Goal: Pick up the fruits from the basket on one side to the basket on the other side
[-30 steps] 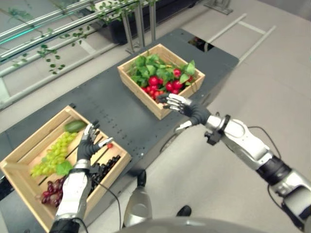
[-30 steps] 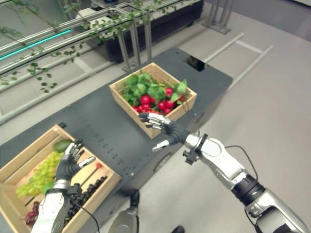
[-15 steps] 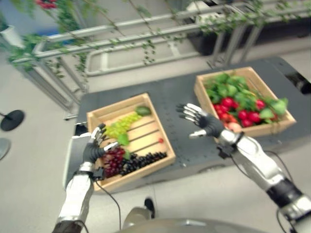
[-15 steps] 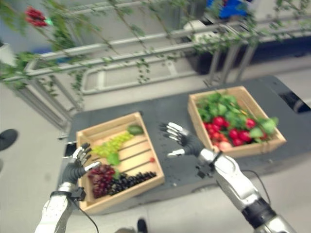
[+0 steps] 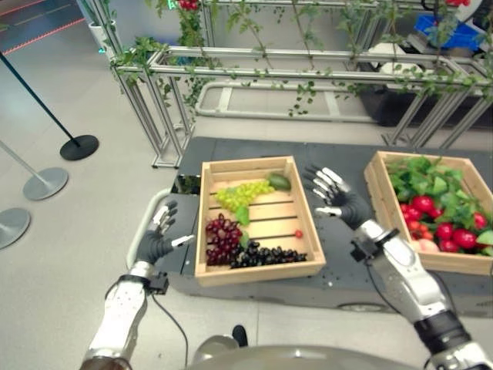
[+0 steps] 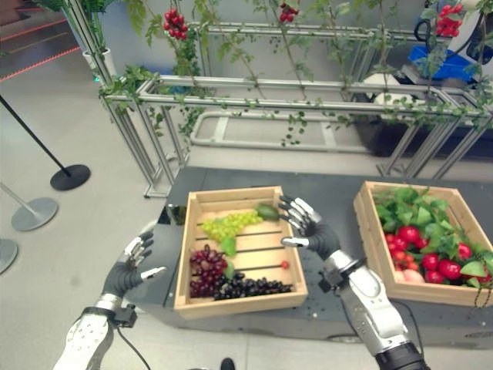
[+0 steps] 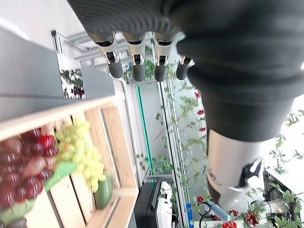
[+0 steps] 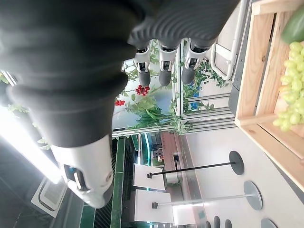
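My left hand (image 5: 156, 240) is open, just left of the grape box (image 5: 231, 272). My right hand (image 5: 337, 198) is open too, between the grape box and the red fruit box (image 5: 383, 199).

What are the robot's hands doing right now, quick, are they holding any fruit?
Left hand: open, holding nothing, beside the grape crate.
Right hand: open, holding nothing, raised by that crate's other side.

Green grapes (image 7: 83, 156) in wooden crate (image 7: 111, 142)
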Robot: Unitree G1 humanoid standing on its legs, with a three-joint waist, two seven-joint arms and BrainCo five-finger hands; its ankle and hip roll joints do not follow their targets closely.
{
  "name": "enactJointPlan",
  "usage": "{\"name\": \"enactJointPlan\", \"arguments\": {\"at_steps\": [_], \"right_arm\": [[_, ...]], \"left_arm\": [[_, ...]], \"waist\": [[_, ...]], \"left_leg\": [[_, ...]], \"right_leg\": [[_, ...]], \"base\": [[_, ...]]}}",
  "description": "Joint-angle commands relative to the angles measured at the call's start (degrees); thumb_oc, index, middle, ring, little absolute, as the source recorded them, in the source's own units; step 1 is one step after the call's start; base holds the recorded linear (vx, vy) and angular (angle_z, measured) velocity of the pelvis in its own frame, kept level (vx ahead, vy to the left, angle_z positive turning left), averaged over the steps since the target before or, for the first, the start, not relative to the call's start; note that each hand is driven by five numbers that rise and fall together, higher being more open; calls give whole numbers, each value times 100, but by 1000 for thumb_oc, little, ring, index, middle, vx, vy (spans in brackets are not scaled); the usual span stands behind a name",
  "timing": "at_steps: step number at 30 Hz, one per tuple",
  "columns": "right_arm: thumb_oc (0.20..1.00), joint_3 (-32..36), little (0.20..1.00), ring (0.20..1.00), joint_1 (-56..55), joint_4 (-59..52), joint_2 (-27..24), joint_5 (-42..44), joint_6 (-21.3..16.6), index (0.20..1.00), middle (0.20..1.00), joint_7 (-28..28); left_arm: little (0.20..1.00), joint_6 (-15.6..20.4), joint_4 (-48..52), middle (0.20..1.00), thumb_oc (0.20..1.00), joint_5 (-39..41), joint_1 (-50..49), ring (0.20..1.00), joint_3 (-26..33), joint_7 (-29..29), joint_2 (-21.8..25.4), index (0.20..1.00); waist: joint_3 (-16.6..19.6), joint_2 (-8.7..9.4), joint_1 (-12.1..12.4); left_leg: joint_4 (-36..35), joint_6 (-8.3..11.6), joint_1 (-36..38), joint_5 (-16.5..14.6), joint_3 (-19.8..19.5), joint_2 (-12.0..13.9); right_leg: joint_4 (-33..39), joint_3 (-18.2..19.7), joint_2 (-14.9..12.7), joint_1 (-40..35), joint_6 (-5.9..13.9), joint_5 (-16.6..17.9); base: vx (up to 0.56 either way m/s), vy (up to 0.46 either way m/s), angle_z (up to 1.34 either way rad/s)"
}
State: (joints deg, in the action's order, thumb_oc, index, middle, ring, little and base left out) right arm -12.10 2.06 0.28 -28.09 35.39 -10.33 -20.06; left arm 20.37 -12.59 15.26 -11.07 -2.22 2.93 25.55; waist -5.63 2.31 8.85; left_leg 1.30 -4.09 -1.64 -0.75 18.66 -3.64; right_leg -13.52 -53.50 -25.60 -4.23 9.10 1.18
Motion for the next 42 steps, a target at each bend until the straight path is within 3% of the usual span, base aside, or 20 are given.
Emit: {"name": "enactJointPlan", "arguments": {"at_steps": [1,3,5,9,16,27,32,36,37,40,42], "right_arm": [[1000,-73,1000,1000,368,-169,44,-72,-343,1000,1000,-19],[1000,-98,1000,1000,296,-209,6,-112,-387,1000,1000,-5],[1000,-62,1000,1000,220,-193,1,-63,-370,1000,1000,-43],[1000,-136,1000,1000,260,-178,55,-89,-366,1000,1000,2],[1000,-161,1000,1000,321,-178,-30,-102,-329,1000,1000,17],[1000,-99,1000,1000,197,-88,18,-115,-308,1000,1000,29],[1000,-72,1000,1000,95,409,20,-643,-403,1000,1000,253],[1000,-114,1000,1000,8,1346,130,-1209,-488,1000,1000,571],[1000,-144,1000,1000,-16,2348,287,-1704,-607,1000,1000,954],[1000,-130,1000,1000,-40,3775,467,-2296,-618,1000,1000,1457],[1000,-107,1000,1000,8,4435,537,-2427,-580,1000,1000,1562]], "left_arm": [[1000,301,476,1000,1000,-51,227,1000,146,-43,64,1000],[1000,305,384,1000,1000,-63,308,1000,118,-98,75,1000],[1000,318,312,1000,1000,29,369,1000,95,-77,28,1000],[1000,316,206,1000,1000,152,370,1000,256,-82,-120,1000],[1000,276,191,1000,1000,213,365,1000,225,30,-259,1000],[1000,283,230,1000,1000,173,235,1000,172,78,-342,1000],[1000,270,-41,1000,1000,97,175,1000,120,43,-364,1000],[1000,237,-788,1000,1000,-176,203,1000,-42,-67,-387,1000],[1000,172,-1788,1000,1000,-453,282,1000,-207,-185,-480,1000],[1000,-8,-3546,1000,1000,-1398,485,1000,-441,-397,-545,1000],[1000,-67,-4023,1000,1000,-1558,564,1000,-457,-445,-616,1000]], "waist": [[3,-200,-120],[57,-185,-151],[76,-80,-200],[147,-4,6],[75,-37,88],[188,-101,13],[226,-119,-75],[218,-137,-131],[216,-145,-181],[212,-144,-273],[213,-140,-282]], "left_leg": [[199,381,384,-467,-346,180],[174,448,314,-429,-572,205],[189,497,112,-279,-714,204],[219,635,-9,-217,-689,346],[156,947,-62,-50,-764,701],[46,1000,20,52,-644,747],[-6,977,66,36,-548,703],[-21,960,80,28,-527,677],[-21,942,81,20,-507,664],[-23,919,88,9,-476,642],[-17,911,82,-5,-474,637]], "right_leg": [[-180,1337,154,892,179,286],[66,2010,551,888,57,-153],[390,2297,933,770,-163,-245],[777,2101,1051,582,-122,-73],[1272,1838,1418,142,-185,-226],[1483,1756,1507,-48,-268,-249],[1516,1795,1463,-38,-238,-191],[1511,1830,1445,-26,-232,-180],[1486,1855,1434,-3,-228,-177],[1471,1916,1420,25,-225,-174],[1462,1931,1417,40,-224,-175]], "base": [[49,21,7],[67,-102,11],[-19,-188,57],[34,-196,36],[25,-156,9],[1,-23,4],[0,24,-4],[-3,11,-3],[-17,30,-9],[-25,23,-6],[-11,10,-9]]}}
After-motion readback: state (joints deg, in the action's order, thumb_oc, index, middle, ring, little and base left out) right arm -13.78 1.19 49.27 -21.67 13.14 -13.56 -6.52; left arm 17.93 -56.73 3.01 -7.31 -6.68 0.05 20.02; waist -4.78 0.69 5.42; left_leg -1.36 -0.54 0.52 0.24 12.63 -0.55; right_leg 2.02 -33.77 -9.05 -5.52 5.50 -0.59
